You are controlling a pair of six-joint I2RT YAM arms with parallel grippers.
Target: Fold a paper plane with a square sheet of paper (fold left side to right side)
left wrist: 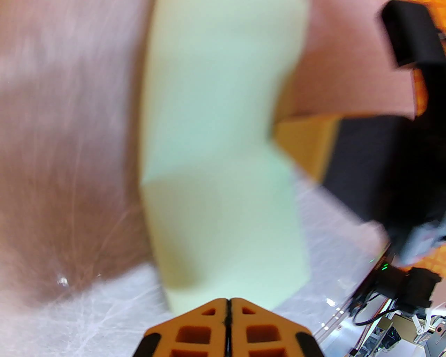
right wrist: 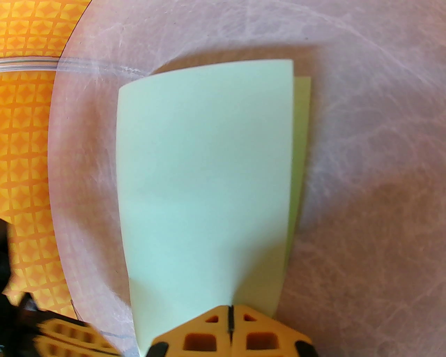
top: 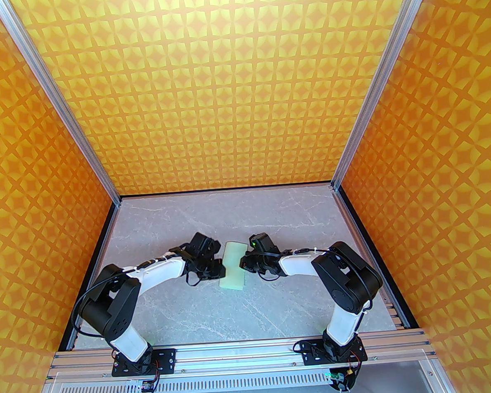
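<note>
Paper (top: 233, 265) lies folded: light, floppy, slippery, so I'd pinch its free edge. Left pincer (left wrist: 228, 302) and right pincer (right wrist: 230, 309) are both clenched at its edges.

The square sheet of paper (top: 233, 266) (folded to a narrow strip) is seen lying on the grey marbled table (top: 186, 311). It is flanked by the left gripper (top: 221, 269) at 9 o'clock and the right gripper (top: 243, 263) at 3 o'clock, each at an edge.

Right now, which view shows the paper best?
Right wrist: the paper lies sharp and nearly whole, a lower layer peeking out. Left wrist shows it blurred; the top view shows it small.
</note>
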